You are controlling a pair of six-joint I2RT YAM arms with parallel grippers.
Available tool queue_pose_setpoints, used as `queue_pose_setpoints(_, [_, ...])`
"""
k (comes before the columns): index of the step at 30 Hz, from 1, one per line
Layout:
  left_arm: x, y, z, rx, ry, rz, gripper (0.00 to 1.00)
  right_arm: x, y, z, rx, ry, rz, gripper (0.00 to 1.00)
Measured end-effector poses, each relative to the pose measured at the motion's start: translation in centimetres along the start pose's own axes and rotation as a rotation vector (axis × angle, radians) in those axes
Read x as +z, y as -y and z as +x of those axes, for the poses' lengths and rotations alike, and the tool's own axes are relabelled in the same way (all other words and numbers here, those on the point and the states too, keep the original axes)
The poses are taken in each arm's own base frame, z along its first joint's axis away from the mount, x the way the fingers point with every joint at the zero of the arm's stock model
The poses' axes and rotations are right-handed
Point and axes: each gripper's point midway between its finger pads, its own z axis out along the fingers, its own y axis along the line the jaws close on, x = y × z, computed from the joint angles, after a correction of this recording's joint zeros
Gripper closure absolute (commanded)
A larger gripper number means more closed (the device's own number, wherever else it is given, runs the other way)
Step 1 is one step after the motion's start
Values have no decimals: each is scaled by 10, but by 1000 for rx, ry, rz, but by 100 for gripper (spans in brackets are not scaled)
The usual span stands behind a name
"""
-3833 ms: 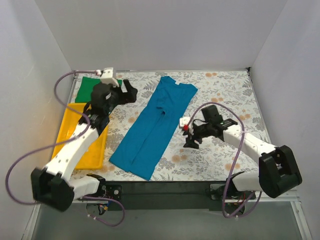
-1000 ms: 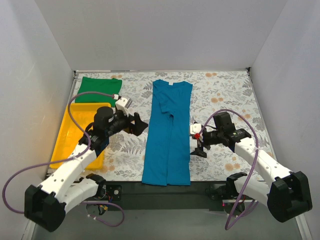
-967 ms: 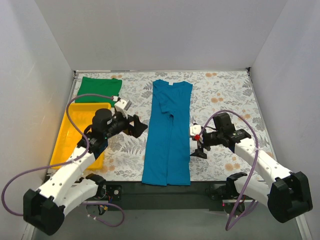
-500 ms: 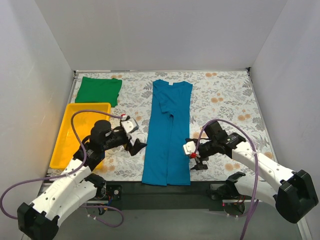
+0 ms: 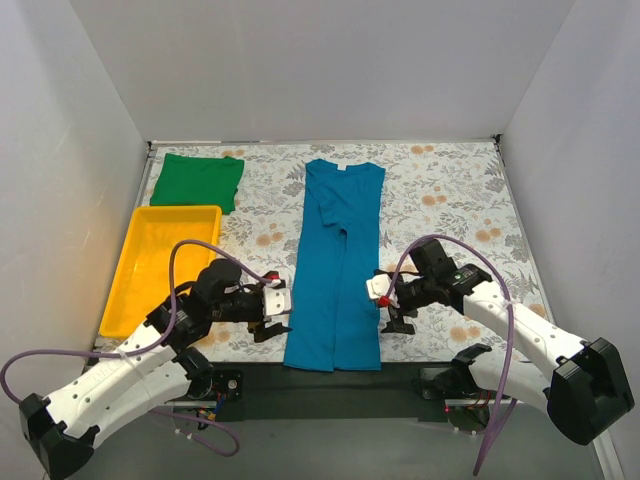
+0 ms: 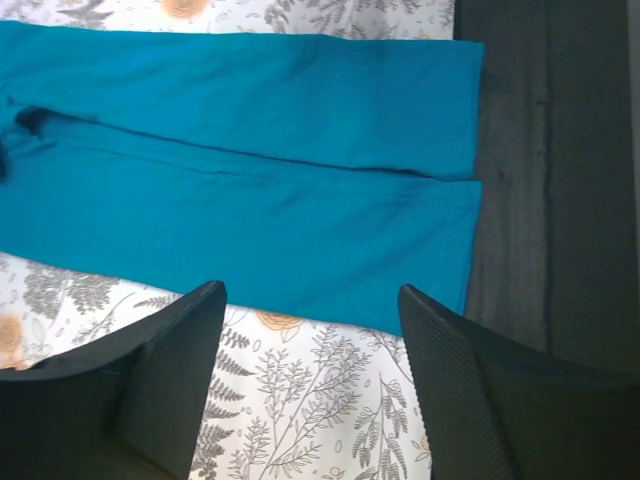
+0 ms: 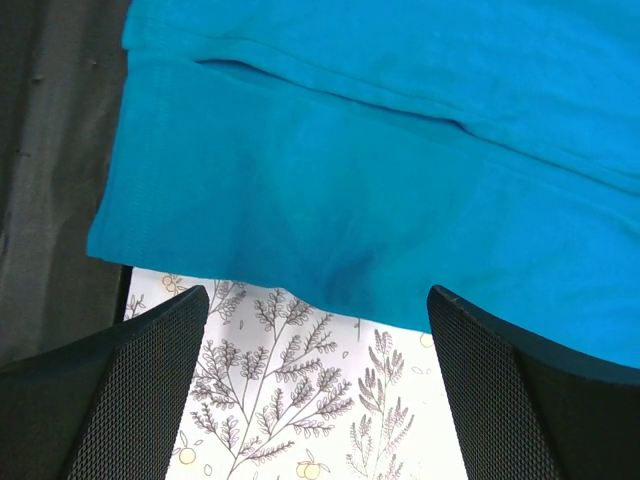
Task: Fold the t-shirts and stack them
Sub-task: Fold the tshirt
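Flanking teal t-shirt (image 5: pixel 338 250) hem, left pincer (image 6: pixel 312 300), right pincer (image 7: pixel 318 300) gape empty; overhead alone shows green t-shirt (image 5: pixel 197 181).

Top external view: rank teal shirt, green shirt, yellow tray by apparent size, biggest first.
1. teal-blue t-shirt, laid out long, clearly largest.
2. yellow tray, its near corner partly hidden.
3. green t-shirt, folded, smallest. It lies farthest from the camera, but the gap looks too big for that to matter.

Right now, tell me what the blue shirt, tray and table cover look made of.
Blue shirt: soft matte knit cloth, going by folds and stitched hem. Tray: probably plastic, smooth, slightly glossy yellow. Table cover: flat floral-printed sheet, cloth or vinyl, unclear.
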Motion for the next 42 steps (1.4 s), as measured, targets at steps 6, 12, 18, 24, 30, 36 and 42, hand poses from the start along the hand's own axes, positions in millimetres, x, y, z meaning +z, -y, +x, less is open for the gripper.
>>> queue_pose_setpoints(6, [17, 19, 12, 8, -56, 104, 42, -3, 3, 2, 17, 1, 16, 4])
queue_pose_setpoints(12, [36, 53, 27, 71, -118, 225, 43, -4, 6, 4, 26, 1, 26, 4])
queue_pose_setpoints(18, [50, 70, 37, 142, -176, 272, 43, -5, 7, 4, 30, 2, 31, 4])
queue_pose_setpoints(24, [55, 62, 50, 163, -212, 204, 32, -7, 10, 7, 52, -5, 51, 9])
queue_pose_setpoints(30, [58, -16, 41, -85, -180, -202, 20, -32, 61, 25, 208, -50, 307, 9])
queue_pose_setpoints(36, [61, -132, 17, -562, -113, -488, 19, -58, 109, 46, 451, -57, 549, 10])
queue_pose_setpoints(42, [54, -215, 34, -1014, 39, -571, 24, -77, 177, 72, 862, 26, 647, 20])
